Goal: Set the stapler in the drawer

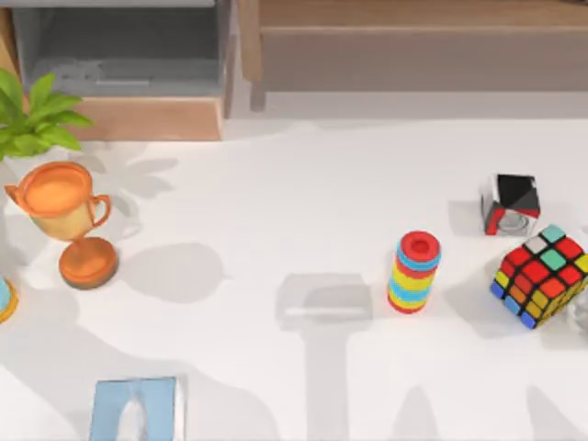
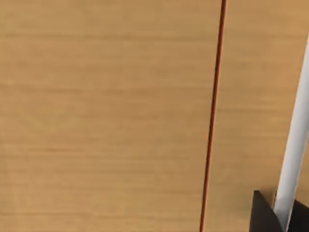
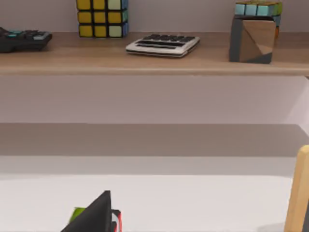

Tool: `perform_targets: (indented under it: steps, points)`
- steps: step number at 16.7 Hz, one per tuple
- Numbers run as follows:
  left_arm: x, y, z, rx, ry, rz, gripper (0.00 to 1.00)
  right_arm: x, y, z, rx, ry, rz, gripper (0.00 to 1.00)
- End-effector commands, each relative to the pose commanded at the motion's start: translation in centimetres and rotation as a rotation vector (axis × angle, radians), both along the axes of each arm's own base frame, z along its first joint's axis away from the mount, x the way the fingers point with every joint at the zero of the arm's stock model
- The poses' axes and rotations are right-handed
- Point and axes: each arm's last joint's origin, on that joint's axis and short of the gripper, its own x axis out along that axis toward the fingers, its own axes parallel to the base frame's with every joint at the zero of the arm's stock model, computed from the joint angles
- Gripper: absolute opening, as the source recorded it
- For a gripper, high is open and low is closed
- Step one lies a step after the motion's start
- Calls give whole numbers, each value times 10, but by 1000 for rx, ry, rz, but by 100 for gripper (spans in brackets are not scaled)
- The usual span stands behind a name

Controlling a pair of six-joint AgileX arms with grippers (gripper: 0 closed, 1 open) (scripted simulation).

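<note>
I can't make out the stapler; there is only a faint grey shadow on the white table, just left of the striped ring stack (image 1: 413,272). The drawer (image 1: 147,118) stands open at the table's far left, showing its grey floor and tan front panel. A dark part of my left gripper (image 2: 264,215) sits in a corner of the left wrist view, close against a tan wooden surface (image 2: 106,116) with a white strip (image 2: 294,145) beside it. A dark tip of my right gripper (image 3: 95,213) is low in the right wrist view, facing a shelf.
An orange trophy (image 1: 62,204) and a green plant (image 1: 32,115) stand at the left. A light-blue tissue box (image 1: 136,410) is at the near left. A Rubik's cube (image 1: 544,276) and a black-red cube (image 1: 511,204) sit at the right. A long wooden unit (image 1: 413,46) lines the back.
</note>
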Motion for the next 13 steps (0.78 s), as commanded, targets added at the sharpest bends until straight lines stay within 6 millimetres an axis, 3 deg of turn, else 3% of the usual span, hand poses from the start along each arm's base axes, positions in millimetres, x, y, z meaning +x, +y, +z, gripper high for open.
perform_targets:
  steps: [4,13]
  points:
    - [2,-1,-1,-2,3,0,0,0,0,0,0,0,0,100]
    - [2,-1,-1,-2,3,0,68,0,0,0,0,0,0,100]
